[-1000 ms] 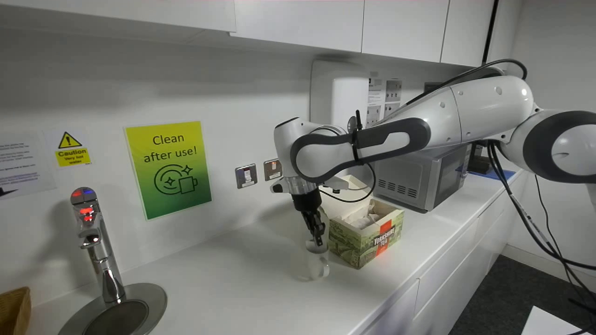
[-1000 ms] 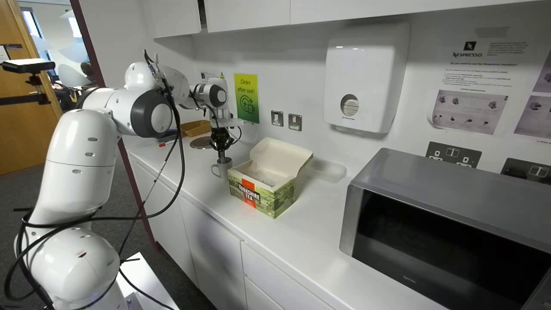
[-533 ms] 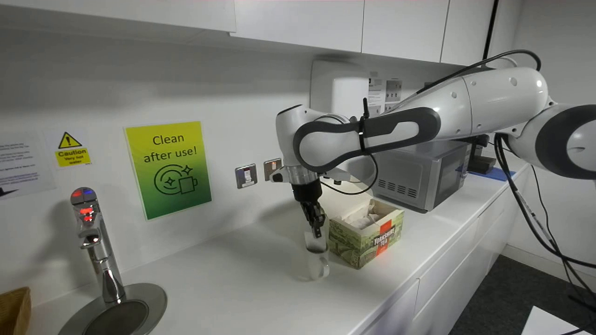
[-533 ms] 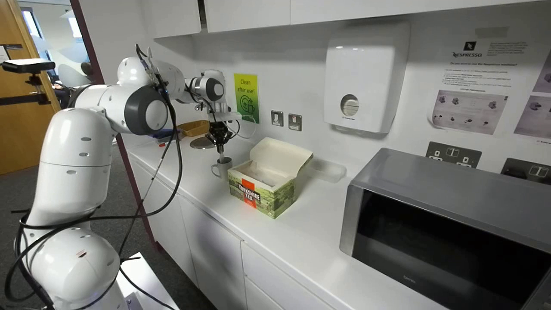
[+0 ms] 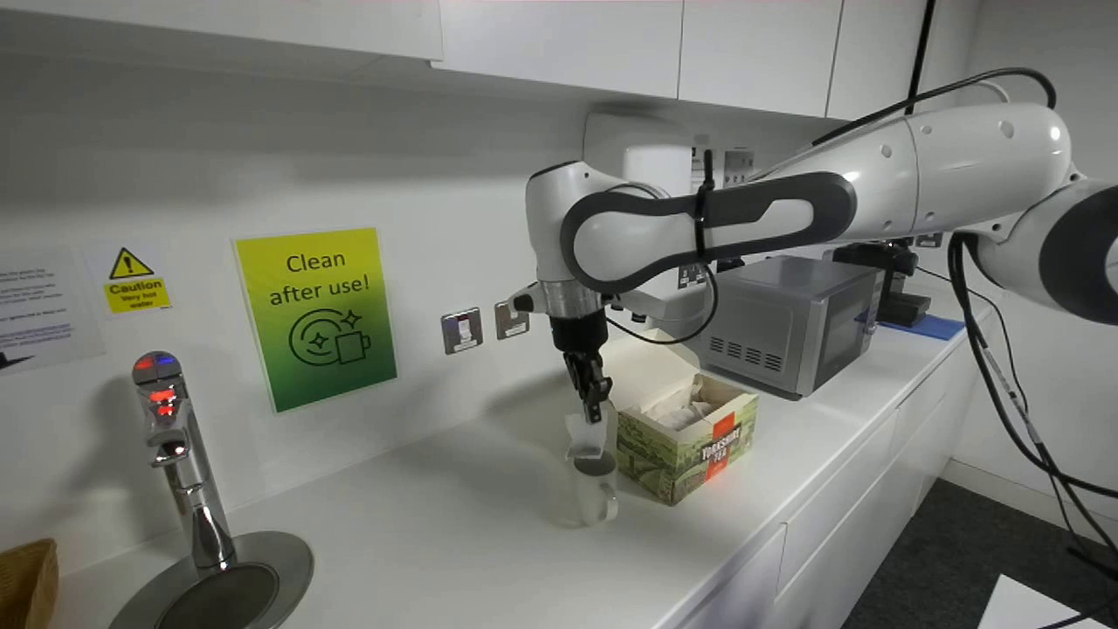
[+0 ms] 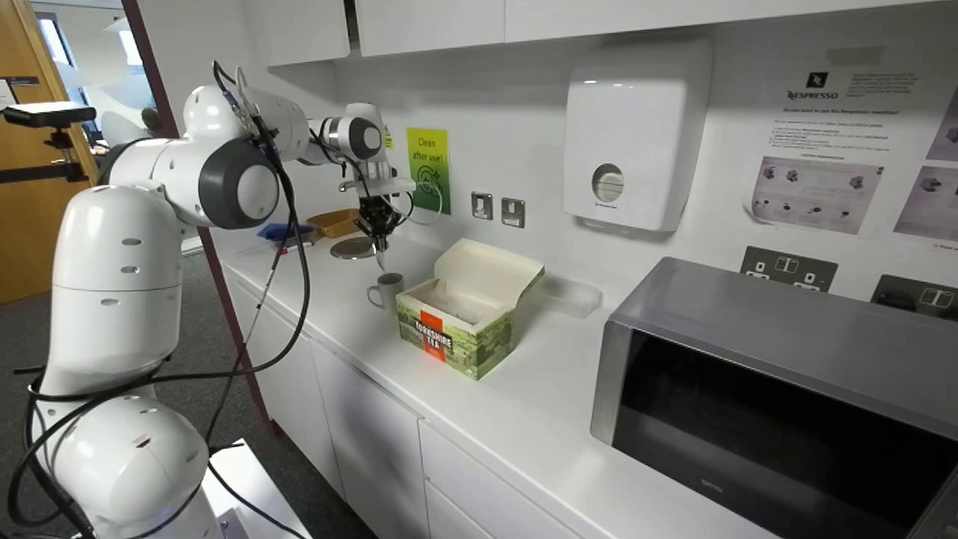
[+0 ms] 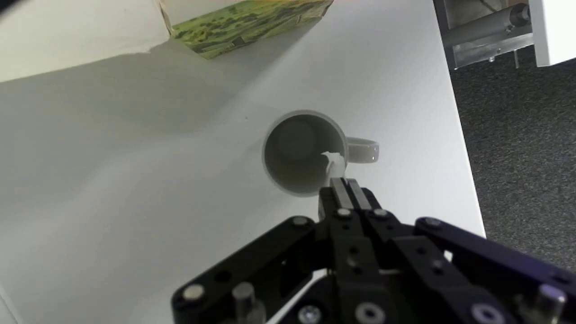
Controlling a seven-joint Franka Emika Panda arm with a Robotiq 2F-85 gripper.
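My gripper (image 7: 347,181) is shut on a white tea bag (image 7: 335,166), which hangs from the fingertips. The tea bag also shows in both exterior views (image 5: 583,434) (image 6: 382,262). My gripper (image 5: 595,411) is above a white mug (image 5: 594,500), with the bag's lower edge near the mug's rim. The mug (image 7: 290,173) stands upright, its handle to the right in the wrist view. In its opening, I see its walls and bottom, and the tip of the held tea bag. A green Yorkshire Tea box (image 6: 456,329) stands beside the mug with its lid open. White bags (image 5: 686,412) lie inside the box.
A grey microwave (image 6: 748,374) stands beyond the box. A clear plastic tray (image 6: 569,296) lies behind the box. A chrome tap (image 5: 188,472) with a round drain (image 5: 297,559) and a wicker basket (image 5: 31,581) are at the far end. Wall cabinets (image 5: 559,39) overhang the counter.
My gripper has risen from the mug's opening to above it, the tea bag coming up with it. The arm has lifted and drawn back slightly. The mug and the box have not moved.
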